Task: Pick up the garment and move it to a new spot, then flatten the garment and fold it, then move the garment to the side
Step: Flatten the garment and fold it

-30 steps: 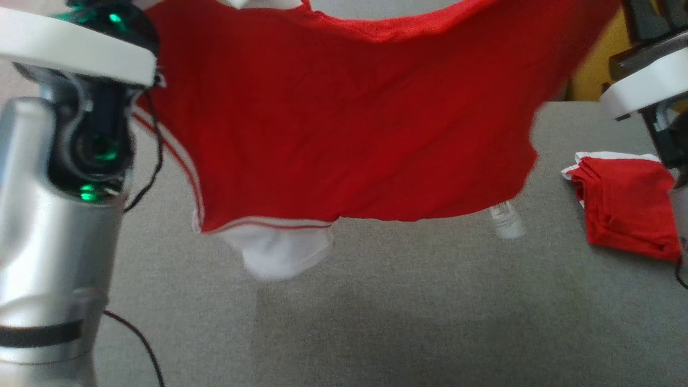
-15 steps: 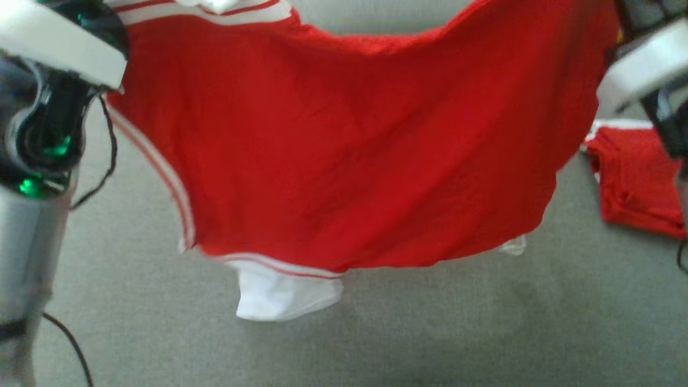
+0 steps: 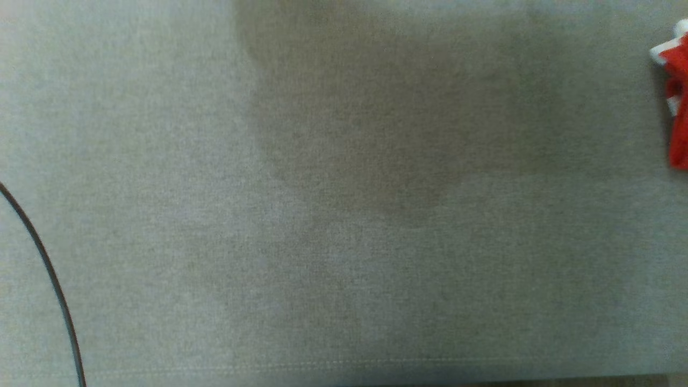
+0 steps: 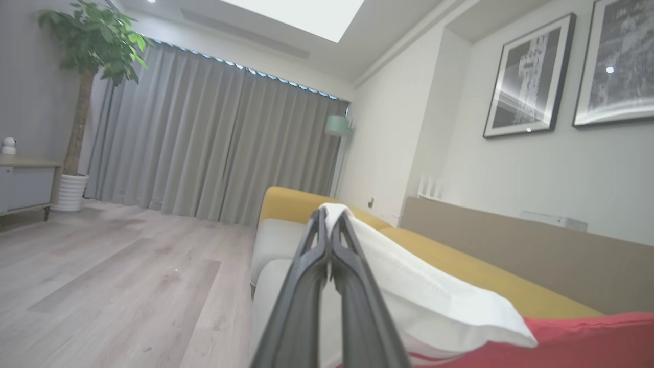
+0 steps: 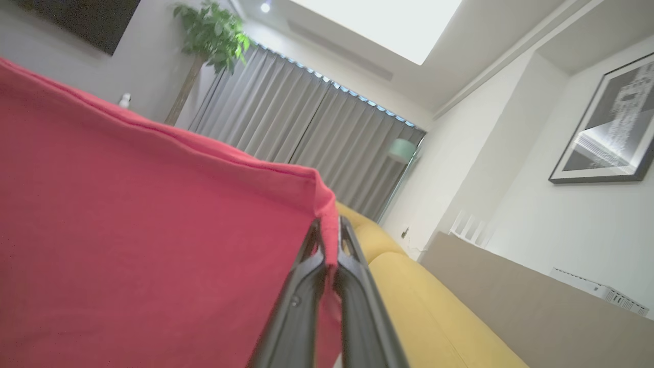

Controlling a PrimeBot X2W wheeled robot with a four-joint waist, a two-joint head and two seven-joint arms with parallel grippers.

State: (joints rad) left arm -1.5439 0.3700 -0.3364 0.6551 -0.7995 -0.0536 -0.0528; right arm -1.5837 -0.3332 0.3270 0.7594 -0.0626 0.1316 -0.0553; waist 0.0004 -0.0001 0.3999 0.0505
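Left wrist view: our left gripper (image 4: 329, 217) pinches the garment (image 4: 434, 301) by its white edge; our right gripper (image 5: 329, 227) clamps a red corner. It hangs between them (soft, light, limp); we judge corners grip best.

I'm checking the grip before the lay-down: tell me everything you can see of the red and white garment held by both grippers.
The red garment with a white panel is held up and spread wide. The right gripper has its fingers shut on a hemmed red corner; thin, soft-looking cloth spreads smoothly from it. The left gripper has its fingers shut on the white panel's edge, which meets the red body lower down.
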